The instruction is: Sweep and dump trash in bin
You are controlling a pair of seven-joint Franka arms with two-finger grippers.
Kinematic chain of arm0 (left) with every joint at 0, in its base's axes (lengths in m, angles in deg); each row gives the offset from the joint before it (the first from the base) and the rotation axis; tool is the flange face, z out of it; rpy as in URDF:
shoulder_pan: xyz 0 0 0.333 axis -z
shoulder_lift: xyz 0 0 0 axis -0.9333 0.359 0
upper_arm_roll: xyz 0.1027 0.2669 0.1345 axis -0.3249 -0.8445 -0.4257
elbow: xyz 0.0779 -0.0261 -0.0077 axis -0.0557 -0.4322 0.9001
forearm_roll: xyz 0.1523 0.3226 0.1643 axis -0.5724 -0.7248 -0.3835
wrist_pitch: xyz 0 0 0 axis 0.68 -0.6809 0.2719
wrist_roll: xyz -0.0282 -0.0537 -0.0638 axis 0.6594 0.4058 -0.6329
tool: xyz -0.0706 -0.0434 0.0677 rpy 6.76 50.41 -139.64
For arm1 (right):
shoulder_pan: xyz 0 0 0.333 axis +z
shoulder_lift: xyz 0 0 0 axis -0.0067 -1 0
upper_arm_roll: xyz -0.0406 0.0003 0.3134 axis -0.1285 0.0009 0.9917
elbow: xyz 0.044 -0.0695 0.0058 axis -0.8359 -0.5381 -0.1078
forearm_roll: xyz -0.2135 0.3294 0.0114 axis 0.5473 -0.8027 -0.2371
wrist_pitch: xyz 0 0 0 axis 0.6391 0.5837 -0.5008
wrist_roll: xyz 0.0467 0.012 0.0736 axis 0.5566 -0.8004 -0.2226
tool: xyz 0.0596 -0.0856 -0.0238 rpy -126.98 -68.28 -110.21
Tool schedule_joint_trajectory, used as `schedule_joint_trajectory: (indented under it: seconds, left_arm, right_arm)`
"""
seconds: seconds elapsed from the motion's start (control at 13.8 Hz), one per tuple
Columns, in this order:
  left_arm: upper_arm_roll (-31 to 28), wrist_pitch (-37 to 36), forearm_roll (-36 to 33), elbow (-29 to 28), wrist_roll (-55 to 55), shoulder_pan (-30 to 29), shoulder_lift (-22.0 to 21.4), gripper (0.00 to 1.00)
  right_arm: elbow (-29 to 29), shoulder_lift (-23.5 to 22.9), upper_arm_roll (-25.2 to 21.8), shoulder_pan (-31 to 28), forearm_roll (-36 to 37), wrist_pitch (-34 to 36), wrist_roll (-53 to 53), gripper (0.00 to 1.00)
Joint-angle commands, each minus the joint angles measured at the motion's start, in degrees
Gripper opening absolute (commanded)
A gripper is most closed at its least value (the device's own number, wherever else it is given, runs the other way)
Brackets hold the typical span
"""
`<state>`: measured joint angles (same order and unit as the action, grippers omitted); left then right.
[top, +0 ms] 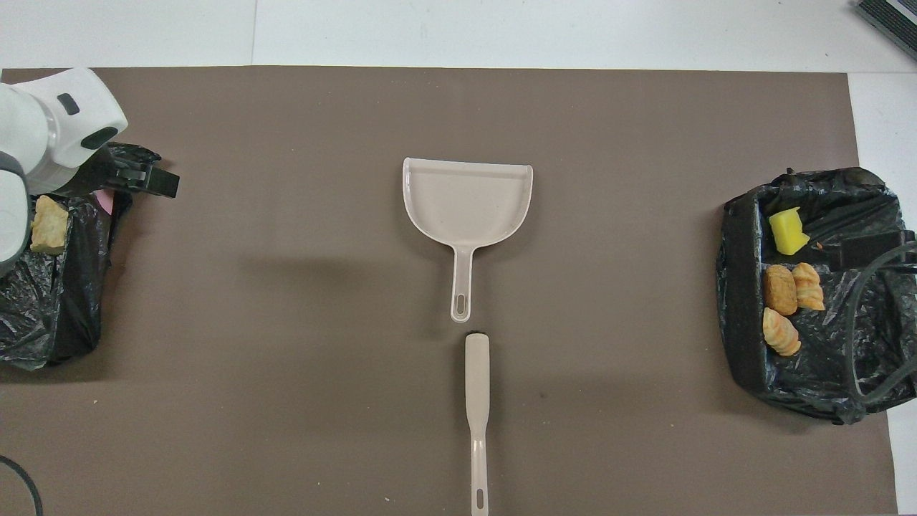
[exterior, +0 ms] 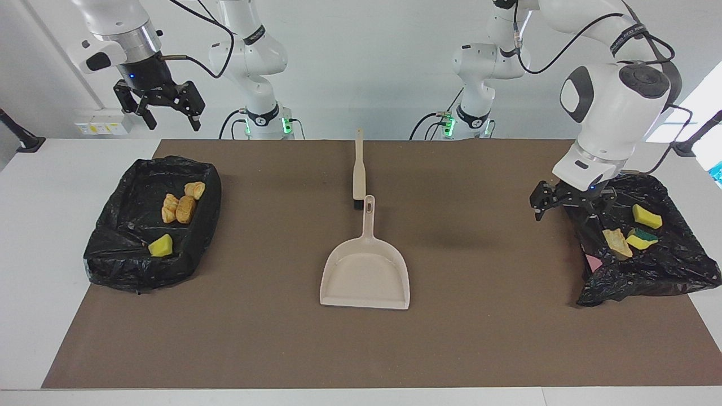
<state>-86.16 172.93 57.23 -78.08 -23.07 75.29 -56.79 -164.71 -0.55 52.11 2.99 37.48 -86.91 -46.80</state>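
The beige dustpan (exterior: 365,276) (top: 467,201) lies empty at the middle of the brown mat. The beige brush (exterior: 359,175) (top: 477,387) lies in line with its handle, nearer the robots. All the trash I can see sits in two black-lined bins. Three bread pieces (exterior: 179,207) (top: 779,290) and a yellow sponge (exterior: 161,246) (top: 788,231) are in the bin (exterior: 113,265) at the right arm's end. Sponges (exterior: 646,216) and a bread piece (exterior: 616,242) (top: 50,224) are in the bin (exterior: 648,276) at the left arm's end. My left gripper (exterior: 567,208) (top: 143,179) hangs open and empty over that bin's inner edge. My right gripper (exterior: 159,107) is open and empty, held high above the right arm's end.
The brown mat (exterior: 485,338) covers most of the white table. Bare mat lies between the dustpan and each bin. A cable from the right arm hangs over the bin (top: 738,287) at its end in the overhead view.
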Motion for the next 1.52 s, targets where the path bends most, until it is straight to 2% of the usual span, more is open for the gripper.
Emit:
schedule_joint_trajectory:
  seconds: [0.0,0.14,0.58,1.45]
  left_arm:
    - [2.8,-4.7,1.0,-0.6,-0.7,-4.5,-3.4,1.0]
    - [4.0,-8.7,1.0,-0.6,0.0,-6.5,-5.8,1.0]
    - [3.7,-17.8,1.1,-0.8,5.8,-6.5,-11.6,1.0]
    - [3.5,-18.8,3.3,-1.2,5.2,-5.9,-12.9,1.0]
  right_arm:
    - [1.4,-0.7,-0.1,-0.6,0.3,0.7,-1.6,1.0]
    - [1.4,-0.5,0.4,-0.6,0.2,0.7,-1.5,1.0]
    - [1.2,-0.2,0.5,-0.6,0.5,0.6,-1.8,1.0]
    - [0.9,-0.2,0.0,-0.7,0.5,0.6,-1.9,1.0]
